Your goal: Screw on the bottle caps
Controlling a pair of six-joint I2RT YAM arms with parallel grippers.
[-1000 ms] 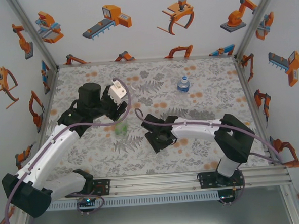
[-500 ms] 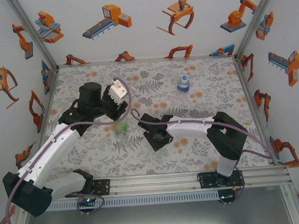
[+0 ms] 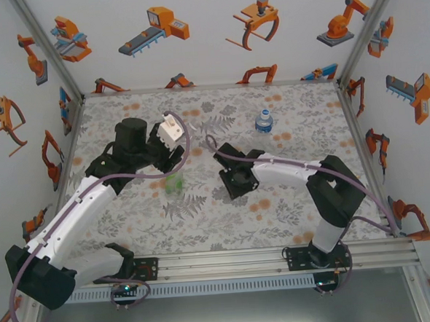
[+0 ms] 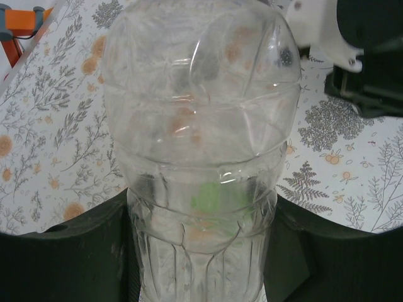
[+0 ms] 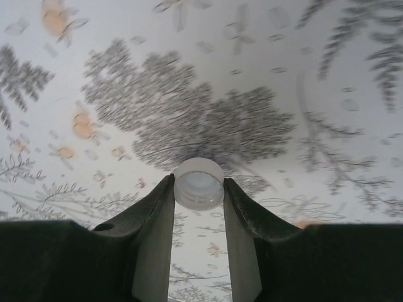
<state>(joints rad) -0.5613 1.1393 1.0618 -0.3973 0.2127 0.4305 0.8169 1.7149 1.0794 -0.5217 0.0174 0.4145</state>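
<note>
The floral table (image 3: 291,215) is bearing a blue-labelled bottle (image 3: 264,120), which is standing upright toward the far edge. Left of centre, the left gripper (image 4: 201,251) is clamping a transparent bottle (image 4: 201,145) by its ribbed body. Near the table's centre, the right gripper (image 5: 198,192) is pinching a white cap (image 5: 198,182) between its fingertips.

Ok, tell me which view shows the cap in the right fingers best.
Right wrist: the white cap is close and sharp there, pinched between the fingers. In top external the right gripper sits over it, hiding it. Left wrist looks at a transparent bottle up close instead.
</note>
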